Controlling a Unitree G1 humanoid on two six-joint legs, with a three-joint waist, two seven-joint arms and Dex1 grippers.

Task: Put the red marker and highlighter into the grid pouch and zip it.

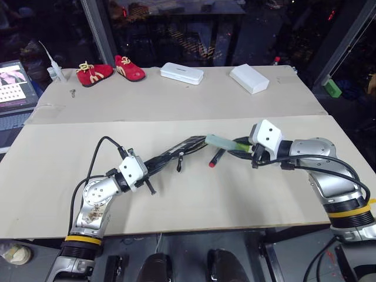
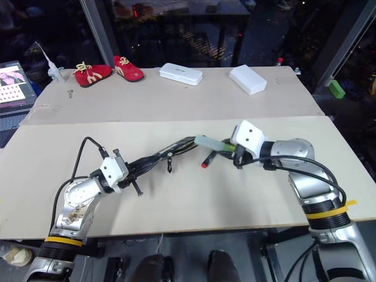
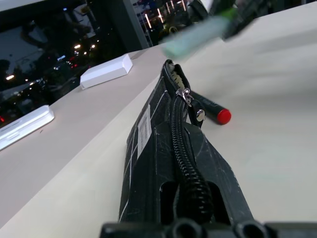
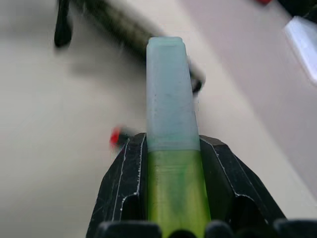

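The highlighter (image 4: 171, 148), stubby and translucent with a light-green barrel and a paler, frosted, squared-off cap, is clamped by its barrel between the two black fingers of the right gripper (image 1: 249, 147); the cap juts out past the fingertips, held clear of the table, and points toward the open end of the grid pouch (image 3: 168, 163). The pouch is flat black fabric crossed by thin white grid lines, with a small white label on one side and a coarse dark zipper running along its upper edge; its metal slider and pull sit near the far end. The left gripper (image 1: 147, 173) is shut on the near end of the pouch and holds it lifted edge-up, so it stretches from that gripper toward the highlighter. The red marker (image 1: 216, 157), slim with a black barrel and a rounded red end, lies on the table just beside the pouch's far end, below the highlighter. The table (image 1: 176, 200) is a matte pale tan board. Along its far side lie two smooth white rectangular boxes (image 1: 182, 73) and a pair of small red shoes (image 1: 108, 71) with yellow laces.
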